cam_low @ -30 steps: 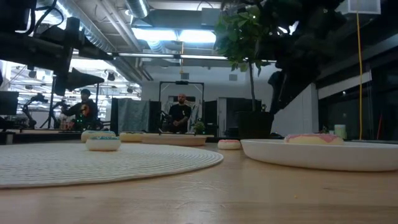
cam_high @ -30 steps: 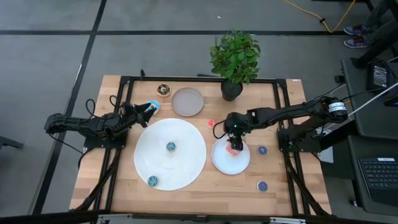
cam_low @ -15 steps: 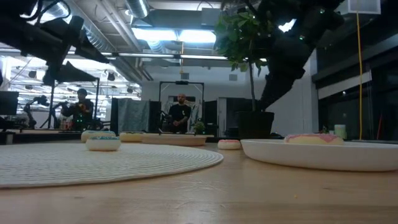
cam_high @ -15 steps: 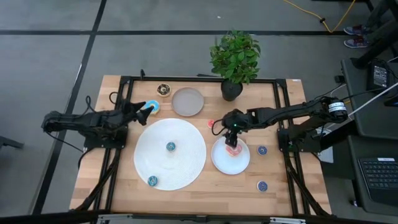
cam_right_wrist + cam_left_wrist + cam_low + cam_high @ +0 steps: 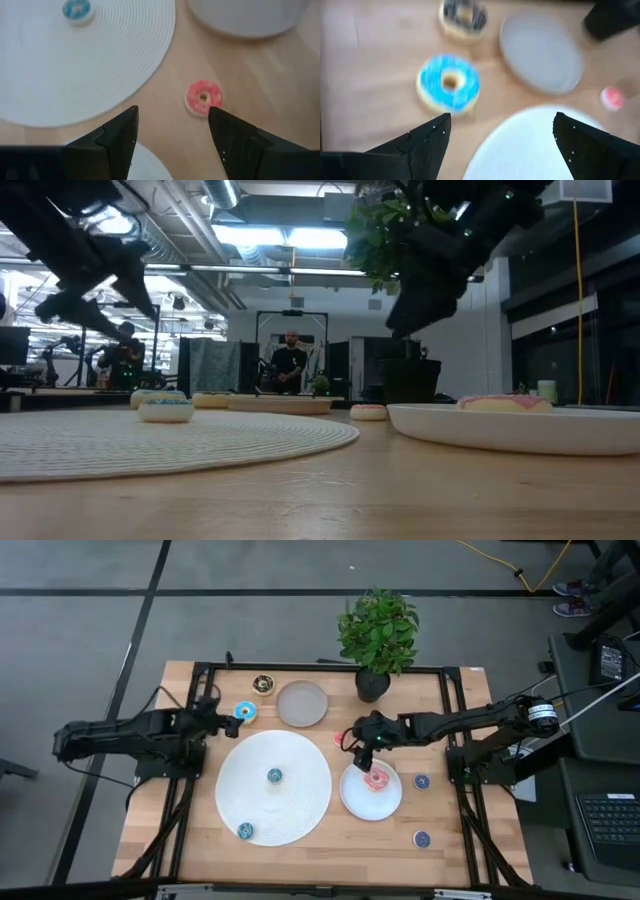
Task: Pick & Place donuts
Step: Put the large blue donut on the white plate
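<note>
A blue-iced donut [image 5: 244, 711] [image 5: 449, 88] lies flat on the wood at the far left, just ahead of my open left gripper [image 5: 222, 720] [image 5: 500, 145], which hovers above the table. A pink donut [image 5: 376, 778] rests on the white plate [image 5: 352, 802]. My right gripper [image 5: 356, 743] [image 5: 175, 135] hangs open and empty beyond that plate, over a tiny red-pink donut [image 5: 339, 738] [image 5: 204, 97]. A chocolate donut [image 5: 263, 684] lies near the far edge. Two teal donuts [image 5: 274, 775] sit on the large white disc [image 5: 300, 800].
A grey plate [image 5: 302, 703] lies between the blue donut and a potted plant [image 5: 378, 635] at the far edge. Two tiny dark blue donuts [image 5: 421, 781] lie on bare wood right of the white plate. People show in the room beyond the table.
My left gripper has stayed near the blue donut, sunk a little and tipped nose-down; the donut stays on the wood. My right gripper has lifted off the pink donut and swung toward the far edge; that donut stays on the white plate.
</note>
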`<state>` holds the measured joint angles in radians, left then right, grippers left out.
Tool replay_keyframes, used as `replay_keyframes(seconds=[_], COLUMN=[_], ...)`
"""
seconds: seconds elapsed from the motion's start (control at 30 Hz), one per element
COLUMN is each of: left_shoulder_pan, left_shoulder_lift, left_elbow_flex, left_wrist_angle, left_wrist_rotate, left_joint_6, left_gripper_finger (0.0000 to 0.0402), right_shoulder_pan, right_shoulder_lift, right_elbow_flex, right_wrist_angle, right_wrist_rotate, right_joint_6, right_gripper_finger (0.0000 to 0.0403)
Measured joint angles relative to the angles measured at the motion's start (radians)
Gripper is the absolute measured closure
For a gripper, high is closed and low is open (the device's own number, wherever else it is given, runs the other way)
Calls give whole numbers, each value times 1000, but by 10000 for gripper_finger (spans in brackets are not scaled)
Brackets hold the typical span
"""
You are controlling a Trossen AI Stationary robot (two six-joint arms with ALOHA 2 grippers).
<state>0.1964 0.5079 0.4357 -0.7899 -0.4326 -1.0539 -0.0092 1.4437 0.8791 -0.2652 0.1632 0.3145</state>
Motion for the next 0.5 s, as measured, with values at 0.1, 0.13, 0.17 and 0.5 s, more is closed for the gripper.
replay_keyframes(seconds=[0.1,0.13,0.17,0.5], left_shoulder_pan=[61,80,100,313], left_shoulder_lift=[66,85,103,230], left_elbow_flex=[2,2,1,65], left_wrist_angle=[0,3,8,23], left_wrist_rotate=[93,113,132,201], left_joint_6=[9,9,13,182], left_gripper_finger=[66,66,66,66], right_shoulder_pan=[0,0,0,13], right_shoulder_lift=[0,0,0,0], right_elbow_flex=[0,0,0,-1], right_wrist_angle=[43,50,54,93], right_wrist_rotate=[21,22,23,53], right_joint_6=[-2,-1,-1,-4], right_gripper_finger=[161,161,161,161])
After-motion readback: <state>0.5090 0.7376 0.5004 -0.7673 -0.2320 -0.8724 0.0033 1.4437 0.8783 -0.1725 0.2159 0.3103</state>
